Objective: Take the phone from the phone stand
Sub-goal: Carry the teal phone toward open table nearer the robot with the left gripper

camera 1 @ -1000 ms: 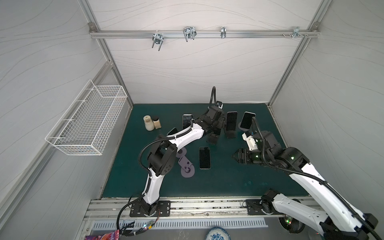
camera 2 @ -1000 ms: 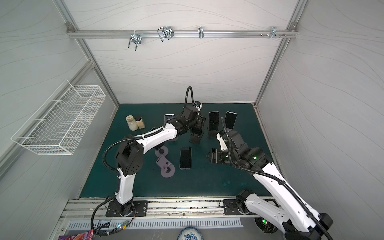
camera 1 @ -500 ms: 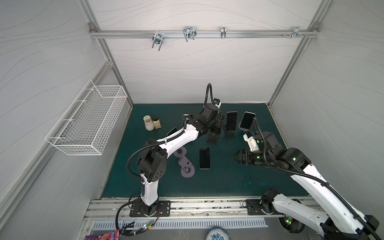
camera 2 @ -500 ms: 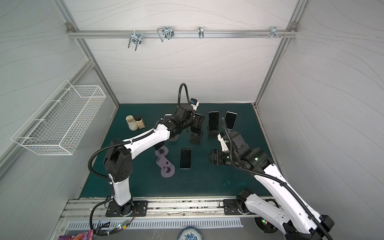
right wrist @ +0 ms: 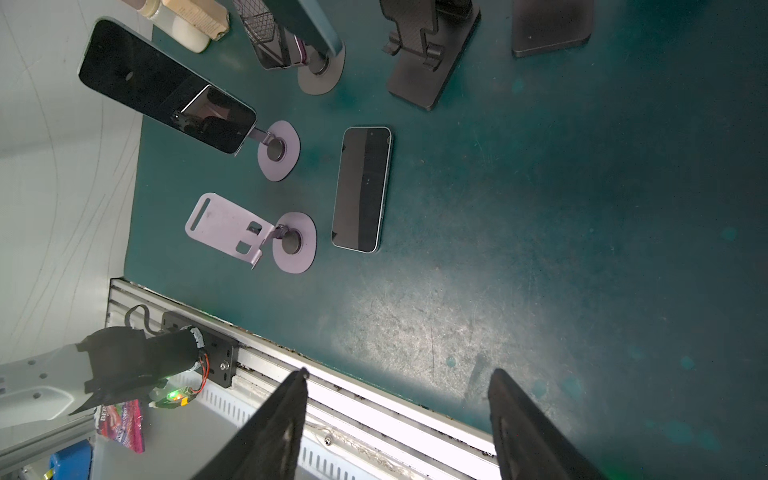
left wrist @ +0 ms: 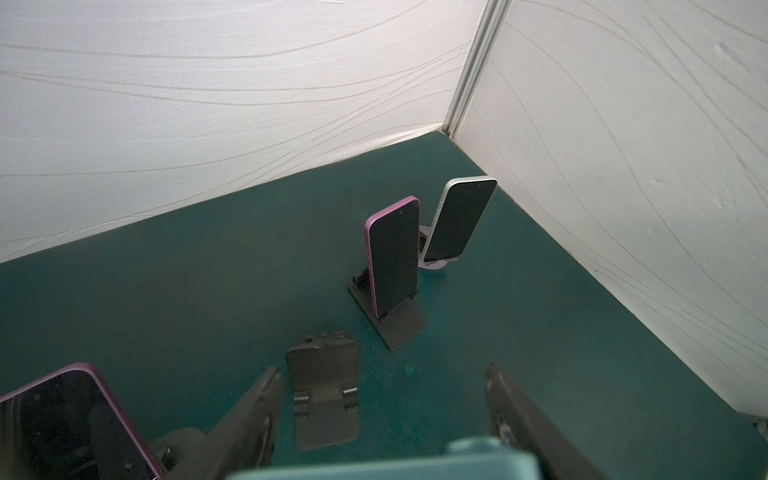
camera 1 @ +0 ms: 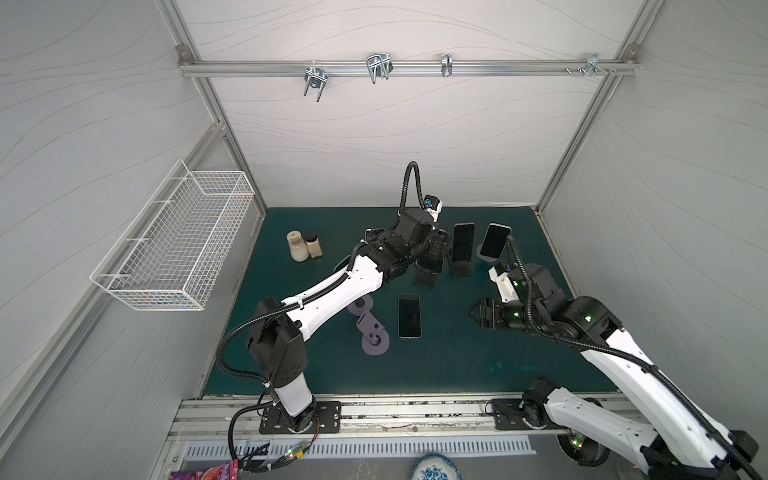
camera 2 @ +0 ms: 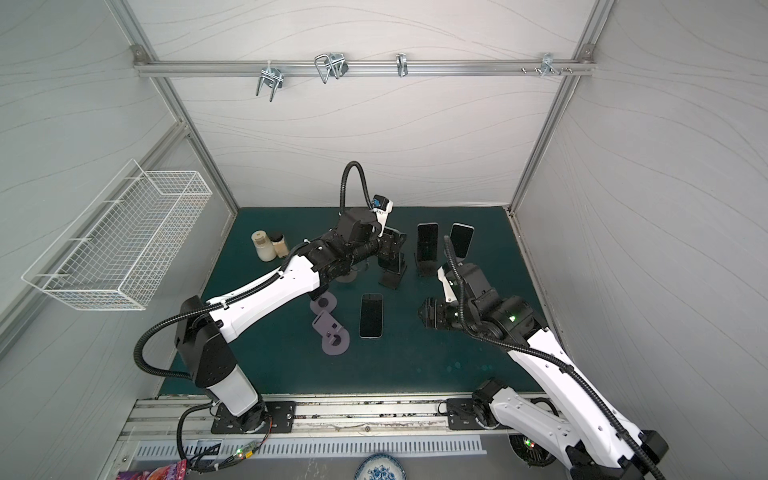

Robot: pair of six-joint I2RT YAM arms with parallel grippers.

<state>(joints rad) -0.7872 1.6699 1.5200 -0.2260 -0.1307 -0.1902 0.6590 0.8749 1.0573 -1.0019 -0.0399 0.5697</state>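
Observation:
My left gripper (left wrist: 382, 370) hovers above an empty black folding phone stand (left wrist: 324, 390) at the back of the mat. A blurred teal phone (left wrist: 382, 465) spans the gap between its fingers, so it is shut on that phone. In both top views the left gripper (camera 1: 434, 247) (camera 2: 390, 249) hangs over this stand (camera 1: 427, 276). My right gripper (right wrist: 399, 370) is open and holds nothing. It floats well above the mat's right side (camera 1: 478, 311).
A purple phone (left wrist: 395, 257) on a black stand and a white phone (left wrist: 461, 220) on a round stand are behind. Another phone (right wrist: 363, 189) lies flat beside an empty lilac stand (right wrist: 232, 226). Two jars (camera 1: 303, 245) stand back left, and a wire basket (camera 1: 174, 245) hangs on the wall.
The left arm's elbow has swung out to the left and its wrist has risen slightly over the black stand. The right arm has not moved.

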